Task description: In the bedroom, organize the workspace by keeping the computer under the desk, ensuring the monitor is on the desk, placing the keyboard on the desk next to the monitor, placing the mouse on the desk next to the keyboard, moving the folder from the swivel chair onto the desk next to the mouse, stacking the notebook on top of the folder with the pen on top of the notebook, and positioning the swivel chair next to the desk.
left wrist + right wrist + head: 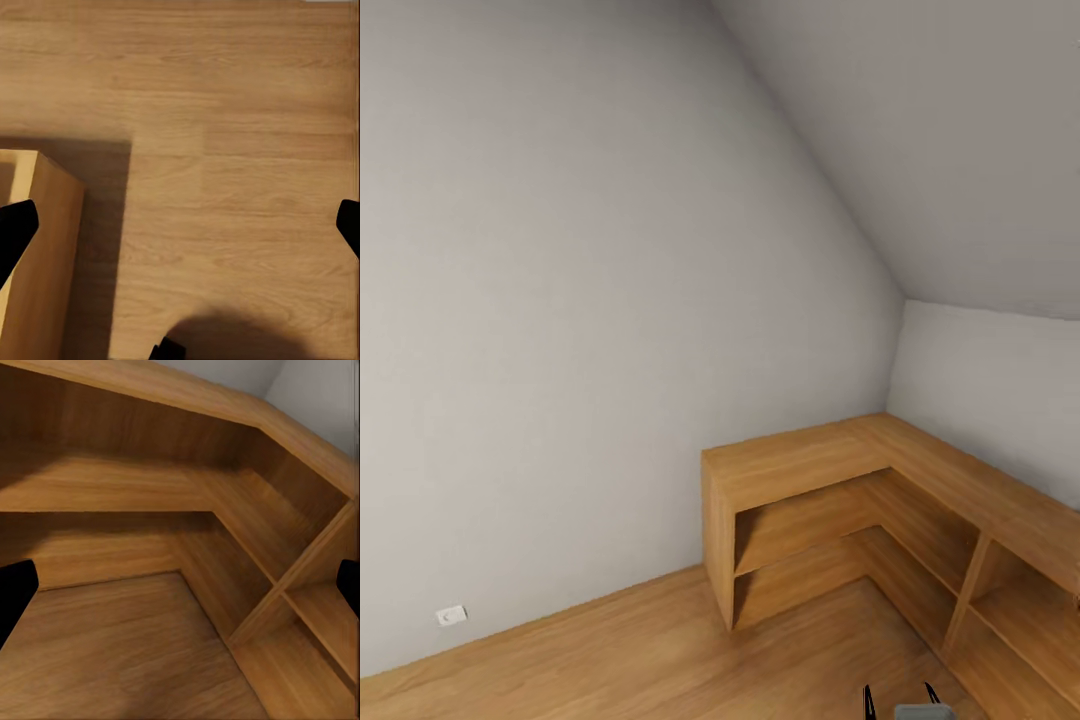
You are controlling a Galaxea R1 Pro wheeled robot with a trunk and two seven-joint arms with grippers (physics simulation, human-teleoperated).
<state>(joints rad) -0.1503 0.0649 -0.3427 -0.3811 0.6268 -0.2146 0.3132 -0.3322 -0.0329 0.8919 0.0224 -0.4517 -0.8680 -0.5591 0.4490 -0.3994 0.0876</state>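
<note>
While none of the desk items are in sight, the bedroom shows a bare grey wall (580, 300), a sloped ceiling (940, 130) and a wood floor (610, 660). An L-shaped wooden shelf unit (810, 465) fills the far right corner, its compartments open and bare. A wall socket (451, 615) sits low at left. The left gripper (180, 225) hangs spread over the floor beside the unit's end panel; the right gripper (180, 592), also spread, faces the shelves. Both have fingertips cut off at the frame edges.

No legible text, label or number on any surface.
</note>
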